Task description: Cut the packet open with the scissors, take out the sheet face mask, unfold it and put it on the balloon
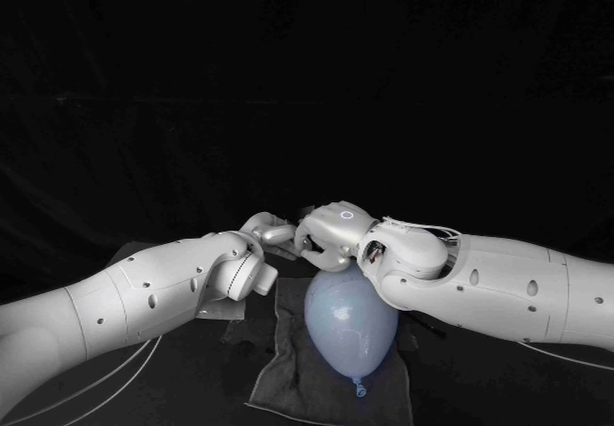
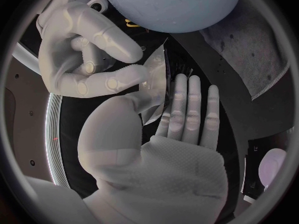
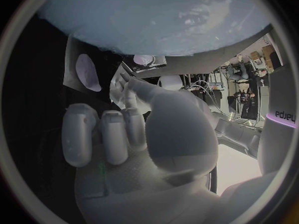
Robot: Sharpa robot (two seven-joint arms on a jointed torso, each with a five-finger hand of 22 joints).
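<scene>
The thumb and finger of the right hand (image 2: 81,50) are apart at one edge of the clear packet (image 2: 156,79). The left hand (image 2: 162,169) grips the same packet between its thumb and its straight fingers (image 2: 187,104), so the packet is held in the air. In the head view the hands meet in the middle of the frame, just above the pale blue balloon (image 1: 348,324). The balloon lies on a grey cloth (image 1: 288,382) in the lower middle, on the black desk (image 1: 499,399).
</scene>
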